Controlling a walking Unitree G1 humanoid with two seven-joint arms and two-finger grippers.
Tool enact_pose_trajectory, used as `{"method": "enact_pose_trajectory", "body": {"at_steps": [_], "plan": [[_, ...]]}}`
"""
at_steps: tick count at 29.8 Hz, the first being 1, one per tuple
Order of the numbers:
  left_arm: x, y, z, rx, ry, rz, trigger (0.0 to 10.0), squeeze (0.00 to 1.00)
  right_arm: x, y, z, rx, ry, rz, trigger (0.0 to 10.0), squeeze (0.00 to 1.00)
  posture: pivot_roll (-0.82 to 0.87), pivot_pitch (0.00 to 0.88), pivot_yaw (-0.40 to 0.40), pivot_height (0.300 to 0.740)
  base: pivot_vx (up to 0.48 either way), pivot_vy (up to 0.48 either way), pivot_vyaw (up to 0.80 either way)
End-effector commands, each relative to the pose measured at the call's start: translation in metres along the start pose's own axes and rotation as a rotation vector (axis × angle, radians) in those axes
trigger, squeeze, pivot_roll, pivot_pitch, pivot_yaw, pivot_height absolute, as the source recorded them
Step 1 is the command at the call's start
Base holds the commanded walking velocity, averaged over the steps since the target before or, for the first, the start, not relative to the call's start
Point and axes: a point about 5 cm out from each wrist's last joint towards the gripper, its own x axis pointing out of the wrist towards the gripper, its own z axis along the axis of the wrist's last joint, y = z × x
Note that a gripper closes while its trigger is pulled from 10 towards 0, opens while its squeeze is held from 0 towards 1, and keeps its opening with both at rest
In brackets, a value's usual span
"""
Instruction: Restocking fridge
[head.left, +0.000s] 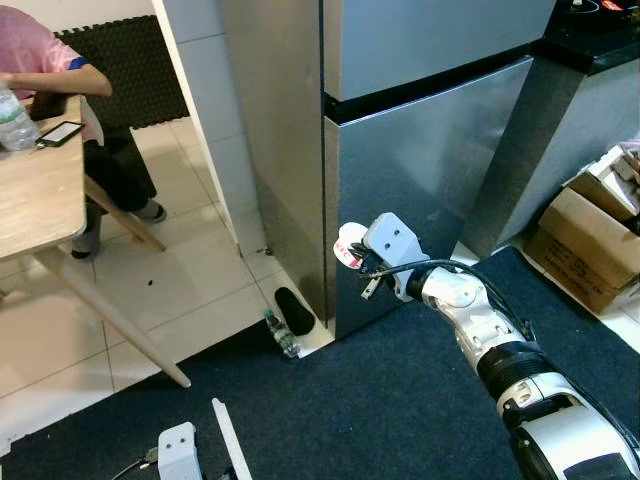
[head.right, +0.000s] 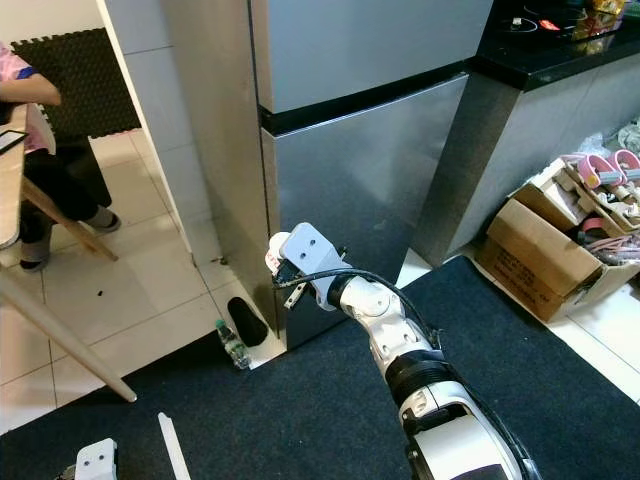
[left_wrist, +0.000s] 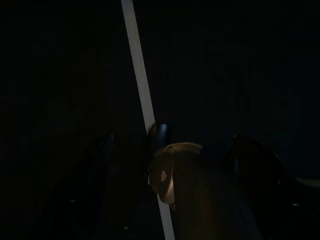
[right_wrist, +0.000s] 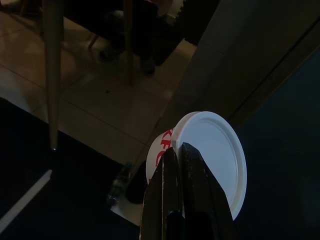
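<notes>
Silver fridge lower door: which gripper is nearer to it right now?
Right. The right gripper holds a white lidded cup with red lettering up against the silver fridge lower door; the left gripper hangs low over the dark carpet, well back.

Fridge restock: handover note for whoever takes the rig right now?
Right gripper: shut on a white lidded cup with red lettering, held by the lower fridge door.
Left gripper: low over the dark mat; finger state unclear.
Fridge doors both closed.
A plastic bottle lies on the floor at the fridge's corner.
Done: cup picked up, carried to the fridge.
Left: open the door, place the cup, close.
</notes>
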Motion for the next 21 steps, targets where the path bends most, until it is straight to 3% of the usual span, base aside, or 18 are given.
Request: {"method": "enact_pose_trajectory", "body": {"at_steps": [1, 21], "plan": [[-0.0016, 0.0030, -0.0060, 0.005, 0.017, 0.006, 10.0, 0.00, 0.0010, 0.0016, -0.0018, -0.010, 0.010, 0.004, 10.0, 0.00, -0.03, 0.000, 0.015, 0.740, 0.289, 0.000, 0.00], [-0.0014, 0.0030, -0.0046, 0.014, 0.015, 0.002, 10.0, 0.00, 0.0008, 0.0024, -0.0033, -0.021, 0.015, 0.010, 10.0, 0.00, -0.03, 0.000, 0.016, 0.740, 0.303, 0.000, 0.00]]}}
